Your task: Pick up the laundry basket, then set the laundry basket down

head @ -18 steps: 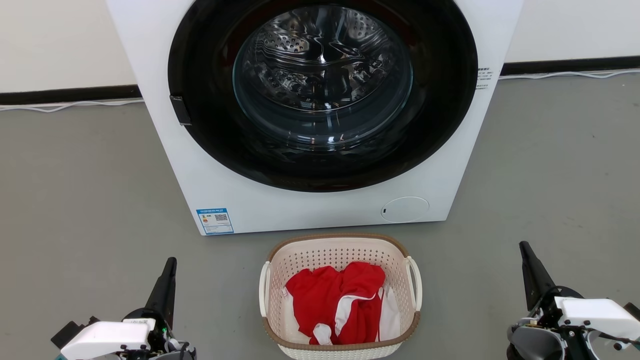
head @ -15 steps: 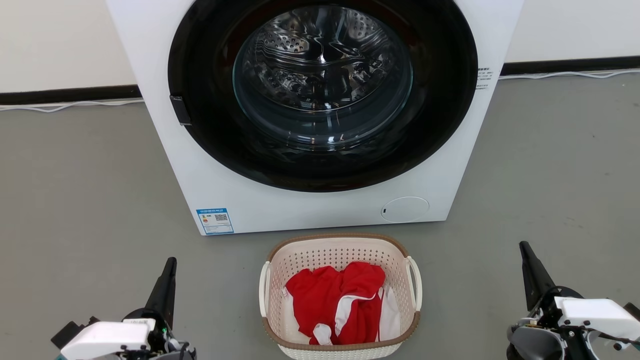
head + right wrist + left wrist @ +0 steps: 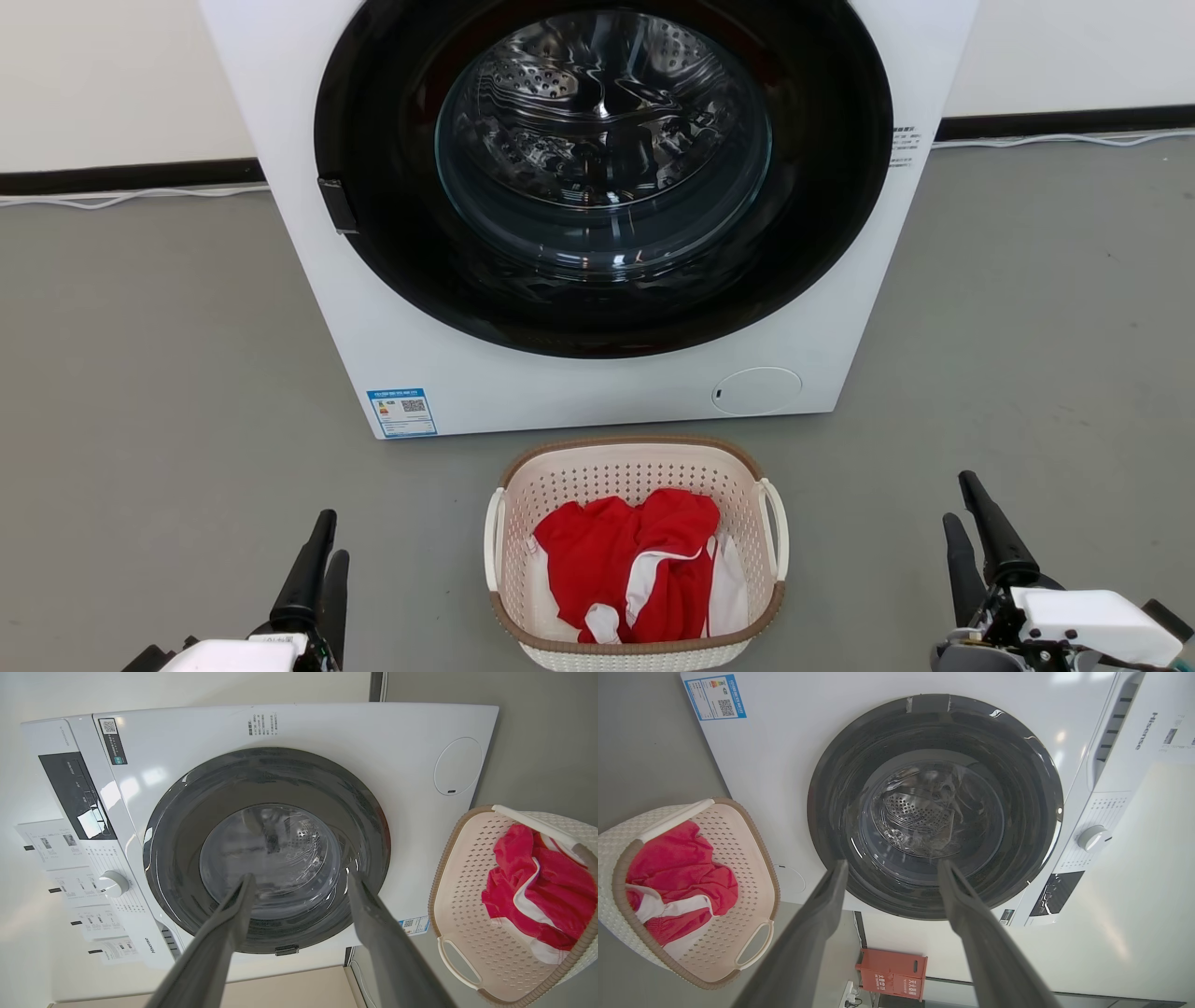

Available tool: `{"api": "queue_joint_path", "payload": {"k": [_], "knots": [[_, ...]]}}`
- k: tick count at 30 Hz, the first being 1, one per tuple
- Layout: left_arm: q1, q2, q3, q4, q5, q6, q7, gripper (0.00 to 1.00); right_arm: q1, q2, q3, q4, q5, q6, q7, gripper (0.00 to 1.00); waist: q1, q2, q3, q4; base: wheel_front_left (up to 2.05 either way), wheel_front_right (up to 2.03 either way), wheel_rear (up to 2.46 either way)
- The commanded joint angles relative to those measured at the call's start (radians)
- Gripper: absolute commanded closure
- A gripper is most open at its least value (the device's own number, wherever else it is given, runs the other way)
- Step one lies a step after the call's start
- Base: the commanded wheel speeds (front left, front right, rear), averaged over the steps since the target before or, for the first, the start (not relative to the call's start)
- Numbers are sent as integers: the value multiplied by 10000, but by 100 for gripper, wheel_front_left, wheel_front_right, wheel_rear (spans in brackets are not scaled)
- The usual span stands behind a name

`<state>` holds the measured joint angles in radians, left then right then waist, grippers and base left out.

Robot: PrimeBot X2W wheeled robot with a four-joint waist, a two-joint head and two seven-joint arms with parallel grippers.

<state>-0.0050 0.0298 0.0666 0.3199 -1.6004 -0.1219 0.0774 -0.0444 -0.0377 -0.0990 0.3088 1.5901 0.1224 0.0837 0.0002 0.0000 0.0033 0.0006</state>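
Observation:
The laundry basket (image 3: 624, 480) is cream-white and perforated, with a brown rim and white side handles. It stands on the grey floor just in front of the washing machine. A red and white garment (image 3: 624, 560) lies inside it. My left gripper (image 3: 333, 535) is low on the basket's left and my right gripper (image 3: 956, 497) low on its right, both well apart from it. In the left wrist view the left gripper (image 3: 892, 863) is open and empty, with the basket (image 3: 747, 868) off to the side. The right gripper (image 3: 300, 876) is also open and empty, with the basket (image 3: 467, 882) at that view's right edge.
The white washing machine (image 3: 420, 355) with its round dark glass door shut stands right behind the basket. A white cable (image 3: 131, 197) runs along the wall base. A red box (image 3: 892, 973) stands beside the machine. Open grey floor lies on both sides of the basket.
Both grippers have dropped lower in the head view and opened, so two fingers of each show where one did before. The basket has not moved.

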Motion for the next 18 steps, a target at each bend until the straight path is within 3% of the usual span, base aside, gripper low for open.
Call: {"api": "queue_joint_path", "payload": {"k": [1, 18], "knots": [[-228, 62, 23, -325, 91, -18, -90, 0, -232, -80, 42, -309, -149, 13, -152, 0, -1, 0, 4, 1, 0, 0, 0], [-252, 84, 55, -255, 1573, 55, -589, 0, -285, -121, 216, -471, -2582, 24, -650, 0, -2, 0, 37, 12, 0, 0, 0]]}}
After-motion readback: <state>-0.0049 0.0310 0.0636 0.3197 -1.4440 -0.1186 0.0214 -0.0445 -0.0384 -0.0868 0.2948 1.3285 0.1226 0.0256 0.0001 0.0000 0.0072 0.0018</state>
